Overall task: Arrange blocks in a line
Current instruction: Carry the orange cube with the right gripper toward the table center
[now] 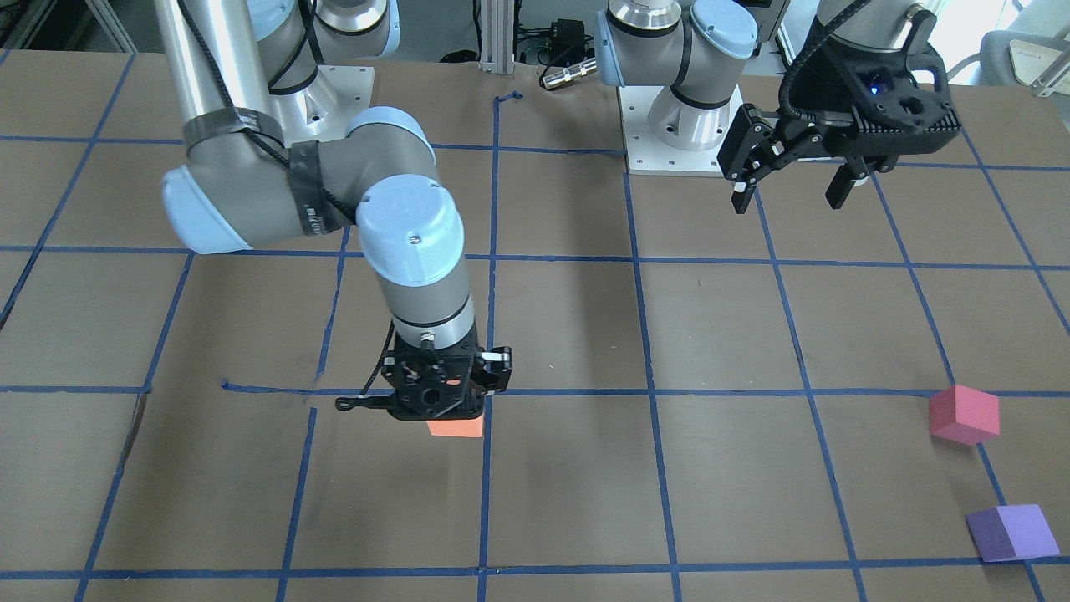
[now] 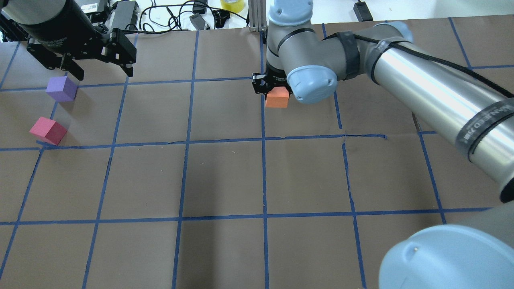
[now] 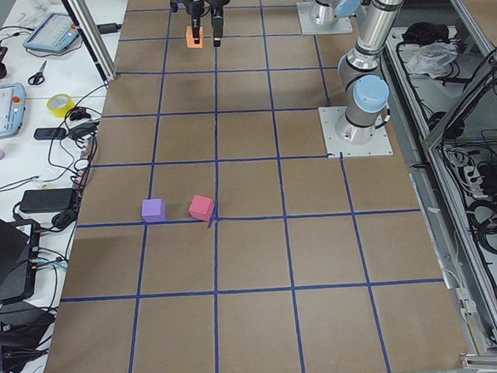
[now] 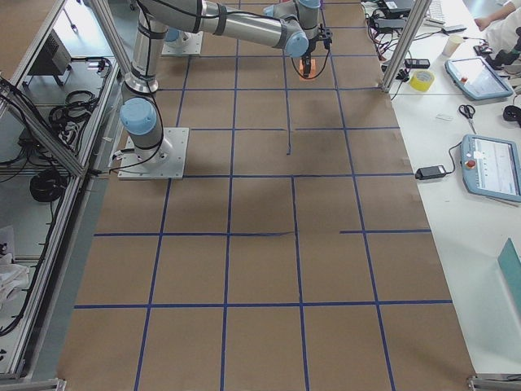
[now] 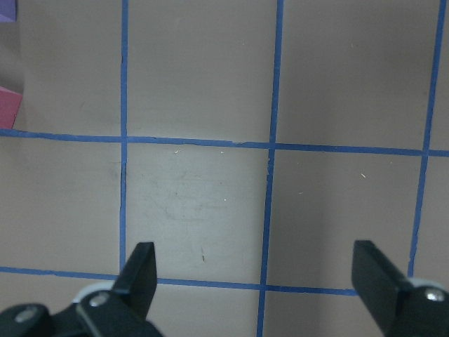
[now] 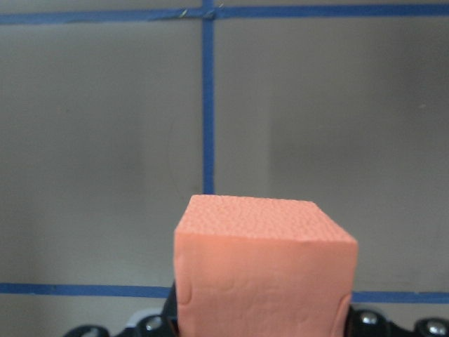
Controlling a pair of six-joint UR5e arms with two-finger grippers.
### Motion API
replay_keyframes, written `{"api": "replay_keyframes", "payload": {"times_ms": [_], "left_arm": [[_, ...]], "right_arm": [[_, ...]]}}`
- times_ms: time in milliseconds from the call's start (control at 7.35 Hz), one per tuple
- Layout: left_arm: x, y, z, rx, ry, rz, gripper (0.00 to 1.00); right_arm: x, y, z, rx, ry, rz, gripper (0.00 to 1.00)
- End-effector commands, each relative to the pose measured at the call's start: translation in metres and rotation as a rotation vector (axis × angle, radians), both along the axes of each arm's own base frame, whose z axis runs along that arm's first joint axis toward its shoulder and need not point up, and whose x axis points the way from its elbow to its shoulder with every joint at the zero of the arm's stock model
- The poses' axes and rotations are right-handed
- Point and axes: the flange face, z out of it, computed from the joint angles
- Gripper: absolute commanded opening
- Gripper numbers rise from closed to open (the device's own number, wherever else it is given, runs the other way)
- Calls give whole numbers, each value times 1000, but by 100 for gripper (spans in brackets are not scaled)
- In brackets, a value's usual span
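My right gripper (image 1: 451,415) is shut on the orange block (image 1: 456,428), holding it well above the table near a grid line crossing. The block also shows in the overhead view (image 2: 277,98) and fills the lower right wrist view (image 6: 263,270), hiding the fingers. The pinkish-red block (image 1: 965,414) and the purple block (image 1: 1013,533) lie close together on the table at my far left; both show in the overhead view, pinkish-red (image 2: 48,130) and purple (image 2: 61,88). My left gripper (image 1: 794,188) is open and empty, hovering high, near the purple block in the overhead view (image 2: 100,70).
Brown table with a blue tape grid. The arm base plates (image 1: 677,142) stand at the robot's side. Cables, power bricks and a yellow tape roll (image 2: 233,5) lie beyond the far edge. My right arm's long forearm (image 2: 421,84) spans the right half.
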Motion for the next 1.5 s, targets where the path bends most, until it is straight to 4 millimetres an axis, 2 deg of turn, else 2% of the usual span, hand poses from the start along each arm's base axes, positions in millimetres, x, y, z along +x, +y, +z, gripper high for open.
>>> {"api": "replay_keyframes", "payload": {"times_ms": [0, 136, 272, 544, 680, 816, 1088, 1360], "left_arm": [[10, -1, -2, 4, 5, 17, 100], [15, -2, -2, 4, 7, 35, 100], [16, -1, -2, 4, -3, 38, 100], [15, 2, -9, 15, 1, 41, 100], [15, 2, -8, 12, 5, 39, 100], [14, 1, -10, 14, 11, 36, 100], [15, -1, -13, 21, -2, 37, 100], [15, 4, -7, 12, -7, 37, 100]], "right_arm": [[77, 10, -39, -27, -8, 21, 18], [83, 3, -46, -25, 6, 52, 18], [81, -1, -57, -19, 27, 70, 20], [86, -8, -70, -9, 6, -10, 20], [92, -4, -75, -1, 7, -19, 20], [96, -3, -91, 17, 15, -19, 22], [98, -2, -90, 12, 14, -6, 25], [101, -8, -97, -35, -8, -9, 100]]}}
